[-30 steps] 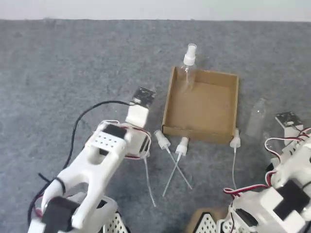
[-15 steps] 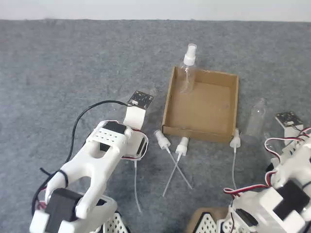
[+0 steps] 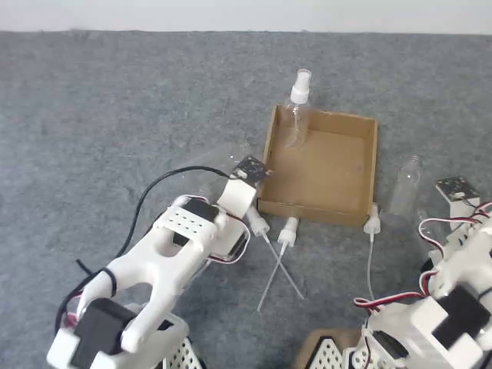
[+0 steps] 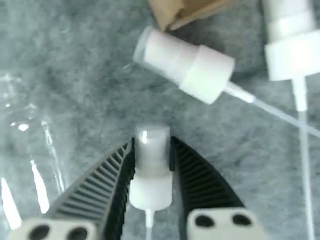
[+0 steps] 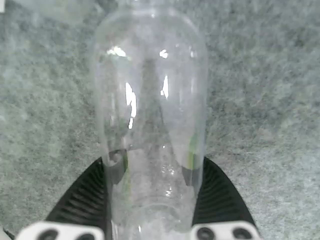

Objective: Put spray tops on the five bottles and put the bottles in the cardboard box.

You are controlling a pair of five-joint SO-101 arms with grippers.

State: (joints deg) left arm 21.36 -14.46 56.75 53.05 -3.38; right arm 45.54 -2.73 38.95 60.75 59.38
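High view, from the left: our left claw [image 4: 152,146] sits just off the near-left corner of the box [image 3: 315,209]. It is part open around a top's white neck, cap end past the fingertips. A lying bottle [image 4: 22,150], clear and uncapped, is just beside it on the grey, felt-like bench [image 3: 92,100].

A loose top [image 3: 257,223] and a second top [image 3: 287,231] lie against the box's near wall, their thin tubes crossing. The box is open brown cardboard, with a capped bottle [image 3: 296,115] at its far-left corner. A third top [image 3: 372,224] lies at the near-right corner.

Our right claw [image 5: 155,167] clamps the open bottle [image 5: 150,110] low on its body, and the bottle lies on its side just right of the box.

We judge the tops light and hard, with whippy tubes, best held at the neck. The bottles look thin, slick and easily squashed, so we favour a gentle grip on the body.
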